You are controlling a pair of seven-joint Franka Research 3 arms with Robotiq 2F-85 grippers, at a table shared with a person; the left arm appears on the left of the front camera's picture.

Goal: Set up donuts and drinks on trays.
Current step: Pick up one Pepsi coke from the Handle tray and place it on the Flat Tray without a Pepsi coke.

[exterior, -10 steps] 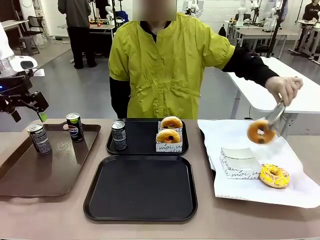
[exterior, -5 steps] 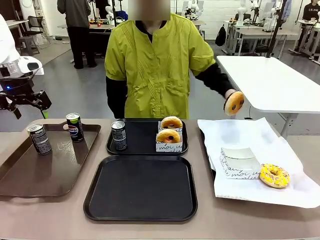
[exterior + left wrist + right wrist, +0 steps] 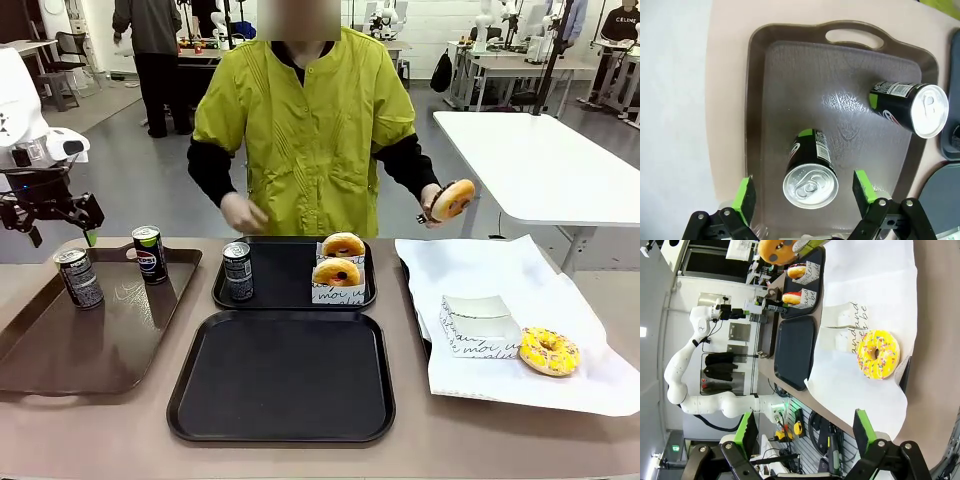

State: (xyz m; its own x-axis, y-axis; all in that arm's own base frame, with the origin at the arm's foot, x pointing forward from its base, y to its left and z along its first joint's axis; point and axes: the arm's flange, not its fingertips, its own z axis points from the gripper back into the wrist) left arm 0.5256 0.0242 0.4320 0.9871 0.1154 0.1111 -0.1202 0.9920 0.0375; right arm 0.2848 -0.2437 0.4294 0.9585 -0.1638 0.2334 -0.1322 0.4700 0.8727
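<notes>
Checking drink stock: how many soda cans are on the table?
3: the left can and the Pepsi-logo can stand on the brown tray; a third can stands on the far black tray.

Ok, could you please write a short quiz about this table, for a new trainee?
1. True or false: the near black tray holds two donuts.
2. How many cans stand on the brown tray? A) one B) two C) three
3. Fill in: the sprinkled donut lies on the white ____.
Key: 1 false; 2 B; 3 paper.
</notes>
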